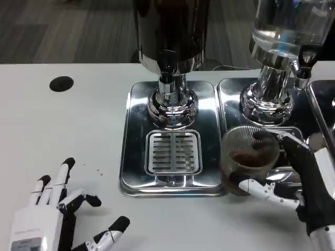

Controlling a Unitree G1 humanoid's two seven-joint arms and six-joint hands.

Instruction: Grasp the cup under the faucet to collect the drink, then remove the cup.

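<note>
Two drink dispensers: dark one (170, 31), clear one (285, 26). One ribbed cup (250, 157) with brown liquid, gripped by right hand (309, 183), over right drip tray (230, 94). Left hand (57, 214) splayed, empty, over table (63, 136).

Light: bright, even, from overhead.
Glare: white streaks on the chrome drip tray (137, 157) and dispenser bases.
Shadows: soft and faint on the white table (63, 136).
Focus: mostly sharp; glass cup (248, 157) slightly smeared.
Background: dim floor.
</note>
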